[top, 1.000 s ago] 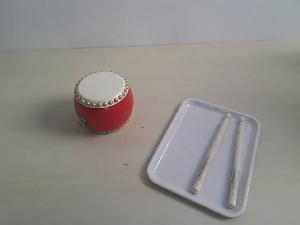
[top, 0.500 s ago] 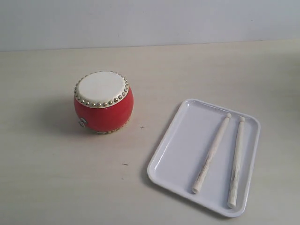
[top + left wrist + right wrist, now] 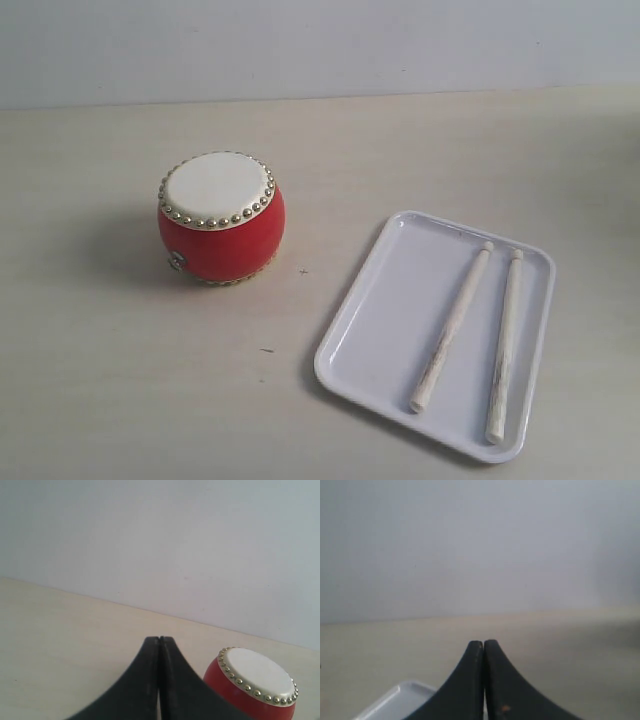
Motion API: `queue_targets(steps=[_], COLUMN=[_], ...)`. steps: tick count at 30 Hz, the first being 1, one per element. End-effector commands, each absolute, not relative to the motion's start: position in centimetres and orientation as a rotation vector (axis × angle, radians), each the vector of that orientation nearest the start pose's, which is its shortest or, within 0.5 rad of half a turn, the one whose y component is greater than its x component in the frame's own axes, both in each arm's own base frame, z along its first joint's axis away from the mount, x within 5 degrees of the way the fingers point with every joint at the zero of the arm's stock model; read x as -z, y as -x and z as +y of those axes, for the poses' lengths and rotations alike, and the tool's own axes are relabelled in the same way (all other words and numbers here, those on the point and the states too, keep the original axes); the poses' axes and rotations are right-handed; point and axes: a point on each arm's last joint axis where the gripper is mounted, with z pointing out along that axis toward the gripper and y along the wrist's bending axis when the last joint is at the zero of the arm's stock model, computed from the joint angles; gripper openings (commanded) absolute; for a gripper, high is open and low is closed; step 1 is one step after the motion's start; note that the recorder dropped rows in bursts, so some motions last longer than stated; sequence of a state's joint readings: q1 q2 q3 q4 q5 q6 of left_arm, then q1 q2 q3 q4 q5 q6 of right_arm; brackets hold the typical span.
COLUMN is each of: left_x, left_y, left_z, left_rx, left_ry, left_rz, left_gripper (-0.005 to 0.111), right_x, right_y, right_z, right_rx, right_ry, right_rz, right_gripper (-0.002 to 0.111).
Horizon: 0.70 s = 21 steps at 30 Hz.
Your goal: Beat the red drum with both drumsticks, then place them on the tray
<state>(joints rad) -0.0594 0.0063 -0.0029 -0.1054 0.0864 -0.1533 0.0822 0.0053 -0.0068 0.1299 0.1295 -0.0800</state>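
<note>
Drumsticks (image 3: 452, 328) lie parallel on the tray (image 3: 385, 310), long axes near 12-to-6, at 4 o'clock from the red drum (image 3: 222, 240). Right gripper (image 3: 483, 642) judged nearer, clenched empty; left gripper (image 3: 159, 639) likewise.

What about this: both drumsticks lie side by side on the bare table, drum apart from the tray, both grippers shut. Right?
Not quite. The exterior view shows the drumsticks side by side in the tray, not on the table. The red drum is apart from the tray; left gripper and right gripper are shut.
</note>
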Motion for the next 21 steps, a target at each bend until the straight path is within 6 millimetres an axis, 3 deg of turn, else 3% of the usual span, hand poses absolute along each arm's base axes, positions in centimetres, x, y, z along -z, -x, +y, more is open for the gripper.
queue_targets(steps=[1,8,16,21], left_x=[-20.60,-20.60,-20.60,-20.60], left_y=[-5.63,-5.63,-5.63,-5.63], left_z=[-0.40,-0.40,-0.40,-0.40], left_rx=[0.257,0.257,0.257,0.257], left_ry=[0.153,0.153,0.153,0.153], left_rz=[1.561,1.561,1.561,1.561], left_gripper=[0.000,0.000,0.000,0.000], right_x=[-19.13,-19.53,-19.58,-19.87], right_y=[-5.51,-5.57,-5.59,-5.61], right_z=[0.58,0.55,0.34,0.33], right_rx=[-0.060,-0.067,-0.207,-0.179], right_ry=[0.092,0.076,-0.120,-0.086], right_rz=[1.723,1.679,1.675,1.644], right_gripper=[0.000,0.000,0.000,0.000])
